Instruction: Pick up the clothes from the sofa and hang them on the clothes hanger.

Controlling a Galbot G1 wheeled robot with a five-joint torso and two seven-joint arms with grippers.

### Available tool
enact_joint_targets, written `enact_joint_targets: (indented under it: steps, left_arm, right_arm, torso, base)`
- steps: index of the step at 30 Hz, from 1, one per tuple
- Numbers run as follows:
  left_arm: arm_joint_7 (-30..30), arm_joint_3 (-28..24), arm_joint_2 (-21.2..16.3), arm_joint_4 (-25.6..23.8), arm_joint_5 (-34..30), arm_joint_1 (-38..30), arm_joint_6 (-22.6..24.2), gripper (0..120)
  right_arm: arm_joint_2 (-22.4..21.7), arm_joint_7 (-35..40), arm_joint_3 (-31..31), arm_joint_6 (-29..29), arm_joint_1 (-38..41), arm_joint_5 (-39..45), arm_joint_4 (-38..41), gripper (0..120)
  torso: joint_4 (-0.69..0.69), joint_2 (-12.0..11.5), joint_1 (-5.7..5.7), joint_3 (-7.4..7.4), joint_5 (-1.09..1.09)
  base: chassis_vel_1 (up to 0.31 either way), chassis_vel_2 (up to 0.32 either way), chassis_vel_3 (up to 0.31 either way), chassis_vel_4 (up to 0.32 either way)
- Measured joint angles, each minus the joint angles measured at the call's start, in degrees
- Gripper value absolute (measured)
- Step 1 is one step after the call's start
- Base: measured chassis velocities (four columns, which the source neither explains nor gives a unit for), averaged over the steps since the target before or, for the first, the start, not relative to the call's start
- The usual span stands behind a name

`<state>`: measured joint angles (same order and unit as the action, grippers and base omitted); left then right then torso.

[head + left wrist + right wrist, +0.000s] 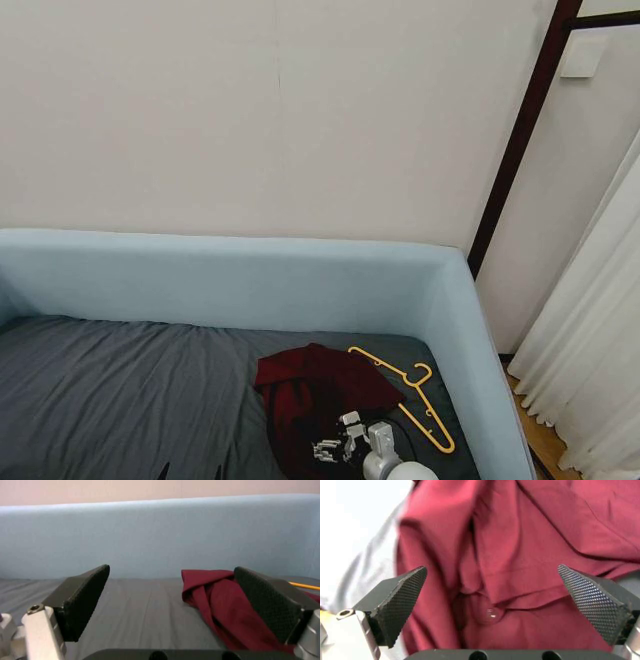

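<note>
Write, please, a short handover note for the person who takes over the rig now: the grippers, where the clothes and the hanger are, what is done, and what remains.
Right gripper: open and empty, hovering close above the dark red garment.
Left gripper: open and empty, well above the grey sofa seat, left of the garment.
Yellow clothes hanger: lying flat on the seat at the garment's right, near the sofa's right end.
Done: nothing yet; the garment lies crumpled on the seat.
Left: grasp the garment, lift it and hang it on the hanger.
</note>
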<state>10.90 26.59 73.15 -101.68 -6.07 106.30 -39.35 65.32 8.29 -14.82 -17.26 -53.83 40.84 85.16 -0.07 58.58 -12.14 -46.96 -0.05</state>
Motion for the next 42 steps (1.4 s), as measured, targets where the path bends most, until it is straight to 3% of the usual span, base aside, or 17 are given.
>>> enact_joint_targets:
  steps: [2,6,15,27,33,42]
  left_arm:
    - [0.0,0.0,0.0,0.0,0.0,0.1,0.0,98]
    - [0.1,0.1,0.1,-0.1,0.0,0.0,0.0,98]
    - [0.2,0.2,0.2,0.0,0.1,-0.1,0.1,98]
    - [0.3,0.1,0.4,0.5,0.0,-0.6,0.0,98]
    - [0.5,0.3,0.2,0.8,-0.2,-0.7,-0.4,98]
    - [0.6,0.1,-0.1,0.7,-0.5,-1.4,-0.4,98]
  right_arm:
    - [0.3,-0.1,0.0,0.1,0.1,0.0,-0.8,97]
    - [1.6,-0.6,-0.4,0.2,0.7,-0.1,-2.9,77]
    - [3.0,-0.6,-1.3,0.8,1.9,-1.9,-5.8,47]
    - [3.1,-0.9,-2.3,1.3,2.4,-0.9,-5.3,3]
    - [2.4,-0.1,-2.6,1.4,2.7,0.6,-2.8,0]
    - [-1.5,4.0,-1.6,-0.7,4.8,9.0,9.6,0]
  torso:
    - [-0.01,0.0,0.00,0.00,0.00]
    - [-0.01,0.0,0.00,0.00,0.01]
    - [0.00,0.0,0.00,0.00,0.00]
    - [0.00,0.0,-0.01,0.00,0.01]
    - [0.00,0.0,-0.01,0.00,0.01]
    - [-0.01,0.0,-0.01,0.00,0.01]
  base:
    - [0.000,0.000,0.000,0.000]
    - [0.000,0.000,0.000,0.000]
    - [0.000,0.000,0.000,0.000]
    - [0.000,0.000,0.000,0.000]
    - [0.000,0.000,0.000,0.000]
    - [0.000,0.000,0.000,0.000]
